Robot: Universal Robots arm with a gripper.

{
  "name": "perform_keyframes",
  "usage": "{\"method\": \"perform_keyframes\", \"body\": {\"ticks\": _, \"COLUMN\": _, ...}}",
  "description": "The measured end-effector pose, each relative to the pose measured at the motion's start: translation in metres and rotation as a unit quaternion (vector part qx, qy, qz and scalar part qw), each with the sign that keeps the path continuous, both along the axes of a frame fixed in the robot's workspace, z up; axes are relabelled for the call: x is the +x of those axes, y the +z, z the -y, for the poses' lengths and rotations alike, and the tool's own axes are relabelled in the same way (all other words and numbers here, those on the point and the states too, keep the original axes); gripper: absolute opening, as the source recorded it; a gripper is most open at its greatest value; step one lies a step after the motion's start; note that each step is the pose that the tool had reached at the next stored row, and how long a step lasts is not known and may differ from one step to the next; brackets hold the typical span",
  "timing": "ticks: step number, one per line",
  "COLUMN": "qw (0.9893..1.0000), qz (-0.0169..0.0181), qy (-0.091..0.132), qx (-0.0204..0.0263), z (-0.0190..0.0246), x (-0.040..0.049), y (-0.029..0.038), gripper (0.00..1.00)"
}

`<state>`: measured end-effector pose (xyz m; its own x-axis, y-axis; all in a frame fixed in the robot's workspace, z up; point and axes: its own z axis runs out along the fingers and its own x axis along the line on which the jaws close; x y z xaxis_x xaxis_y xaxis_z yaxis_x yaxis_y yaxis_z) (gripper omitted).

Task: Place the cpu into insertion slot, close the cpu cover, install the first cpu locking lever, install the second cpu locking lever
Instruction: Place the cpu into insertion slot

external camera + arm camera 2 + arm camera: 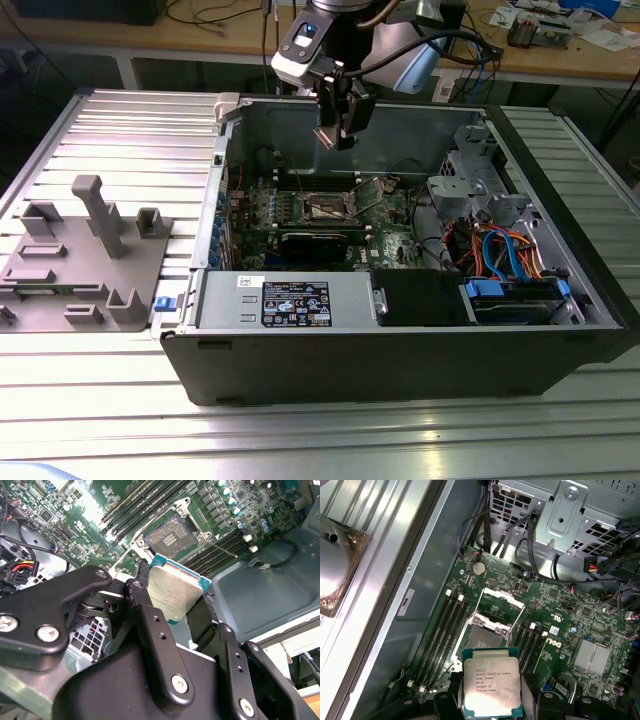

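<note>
Gripper [343, 138] is clamped on the cpu [491, 687], gripping it by its edges over the open computer case [400, 370]. In the exterior view it hangs at twelve o'clock from the insertion slot [328, 207], well apart from it. The slot's contact field is exposed and the cpu cover [496, 625] stands raised. The cpu lid carries dark print. A printed label [295, 303] sits at six o'clock from the slot.

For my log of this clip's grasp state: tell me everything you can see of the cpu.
The cpu is a flat square chip: a silvery-grey metal lid with dark print, rimmed by a thin teal-green board edge. The gripper clamps it by two opposite edges between black fingers. It hangs in the air, lid facing the cameras in both wrist views, clear of the open insertion slot and not seated. Nothing else touches it.
</note>
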<state>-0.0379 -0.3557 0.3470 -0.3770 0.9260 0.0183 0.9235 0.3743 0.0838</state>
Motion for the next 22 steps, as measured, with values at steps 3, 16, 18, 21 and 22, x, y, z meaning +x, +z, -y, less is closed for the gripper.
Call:
{"method": "perform_keyframes", "body": {"ticks": 3, "qw": 1.0, "qz": 0.0, "qy": -0.006, "qx": 0.0, "z": 0.0, "x": 0.0, "y": -0.0001, "gripper": 0.55}}
{"method": "perform_keyframes", "body": {"ticks": 16, "qw": 0.9998, "qz": 0.0, "qy": -0.022, "qx": 0.0, "z": 0.0, "x": 0.0, "y": -0.0005, "gripper": 0.55}}
{"method": "perform_keyframes", "body": {"ticks": 18, "qw": 0.9997, "qz": 0.0, "qy": -0.025, "qx": 0.0, "z": 0.0, "x": 0.0, "y": -0.0006, "gripper": 0.55}}
{"method": "perform_keyframes", "body": {"ticks": 21, "qw": 0.9995, "qz": 0.0, "qy": -0.03, "qx": 0.0, "z": 0.0, "x": 0.0, "y": -0.0006, "gripper": 0.55}}
{"method": "perform_keyframes", "body": {"ticks": 22, "qw": 0.9995, "qz": 0.0, "qy": -0.032, "qx": 0.0, "z": 0.0, "x": 0.0, "y": -0.0007, "gripper": 0.55}}
